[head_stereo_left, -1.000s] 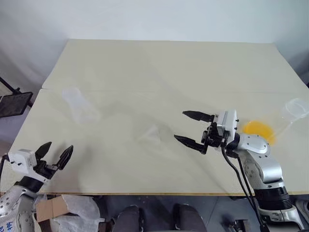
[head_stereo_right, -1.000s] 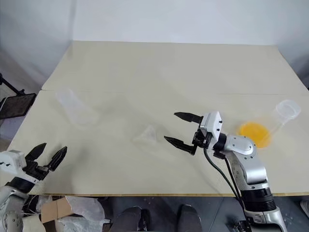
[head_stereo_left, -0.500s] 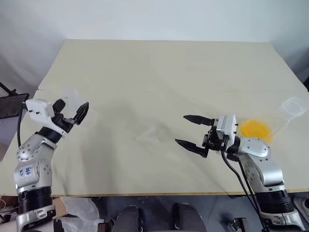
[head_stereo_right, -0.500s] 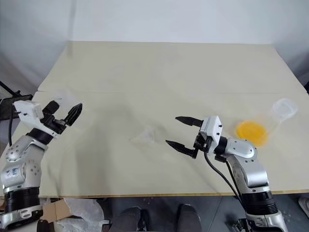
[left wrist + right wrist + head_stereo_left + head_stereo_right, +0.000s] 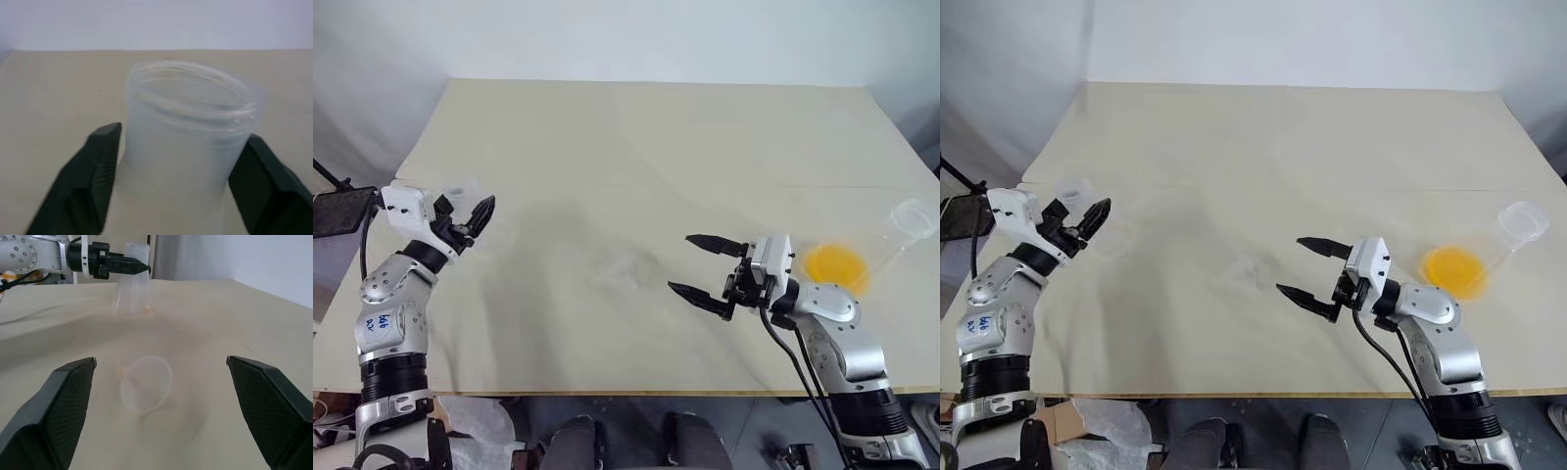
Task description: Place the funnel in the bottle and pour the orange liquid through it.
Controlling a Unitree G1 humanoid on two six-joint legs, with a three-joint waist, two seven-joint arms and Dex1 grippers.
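Pale beige surface, white wall behind. Near edge, 4 o'clock: right claw hangs wide open and empty. Just beyond it, centre: the funnel lies on its side, clear, thin, likely light and skittish; best pinched across the rim. At 9 o'clock: left claw brackets the bottle, fingers beside its neck, contact unclear. Smooth clear wall, probably slippery; hold below the lip. At 3 o'clock: a flask of orange liquid.

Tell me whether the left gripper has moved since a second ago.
Yes. The left gripper has come up from the table's near edge and forward to the bottle, its fingers now on either side of the neck.
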